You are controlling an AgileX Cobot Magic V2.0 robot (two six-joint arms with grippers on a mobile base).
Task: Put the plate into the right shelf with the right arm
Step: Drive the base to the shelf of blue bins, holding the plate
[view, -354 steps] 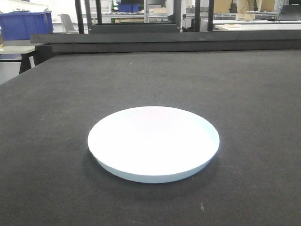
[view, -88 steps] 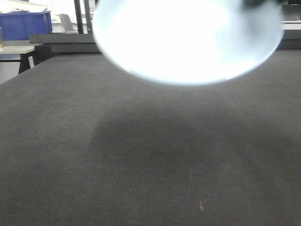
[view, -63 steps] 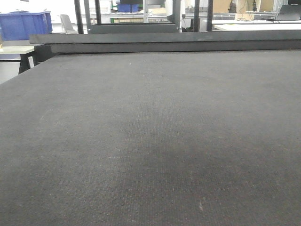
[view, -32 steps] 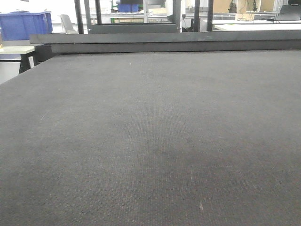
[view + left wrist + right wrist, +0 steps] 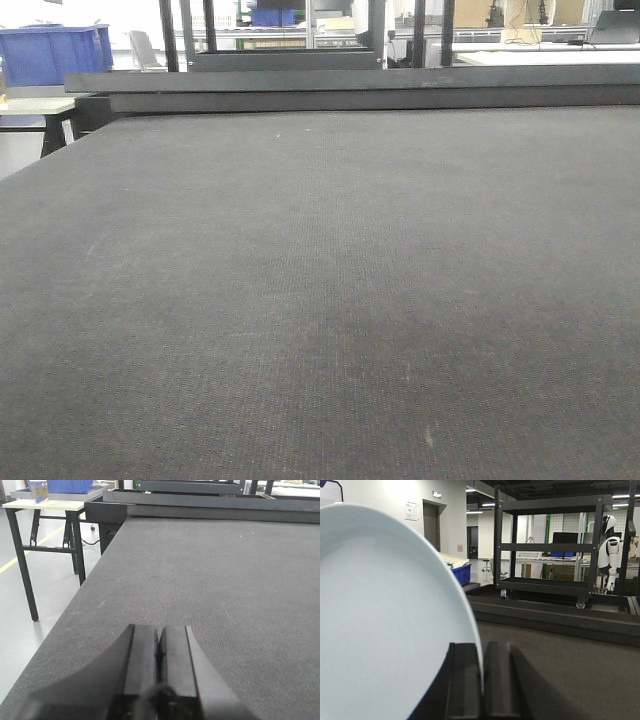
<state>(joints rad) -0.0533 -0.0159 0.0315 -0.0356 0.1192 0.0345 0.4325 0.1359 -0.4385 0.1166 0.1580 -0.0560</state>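
**Asker:** Where is the plate?

**Me:** It is in my right gripper [image 5: 482, 655]. The plate [image 5: 385, 620] stands on edge, and its white face fills the left half of my right wrist view. Its rim runs down into the narrow slot between my two black fingers [image 5: 465, 680], which are clenched on it from either side.

**Asker:** Is it touching the table?

**Me:** No, I am holding it clear of the table. The plate's lower part runs out of the bottom of the frame. The dark table [image 5: 320, 300] shows only to the right of my fingers and beyond them.

**Asker:** What lies ahead of that hand?

**Me:** Past the far edge of the table stands a black rack [image 5: 550, 545] on small wheels, with flat shelves. A white humanoid figure [image 5: 609, 550] stands at the rack's right end. To the left, just past the plate's rim, there is a blue bin [image 5: 461, 572], and behind it a pale wall with a dark door [image 5: 431, 525].

**Asker:** And your left gripper?

**Me:** My left gripper [image 5: 159, 645] is closed on nothing. Its two fingers meet flat against each other with only a thin seam between them. It sits low over the left part of the table, pointing along the surface. Off that edge stands a side table [image 5: 45, 505] on black legs, with a blue box [image 5: 70, 485] on top.
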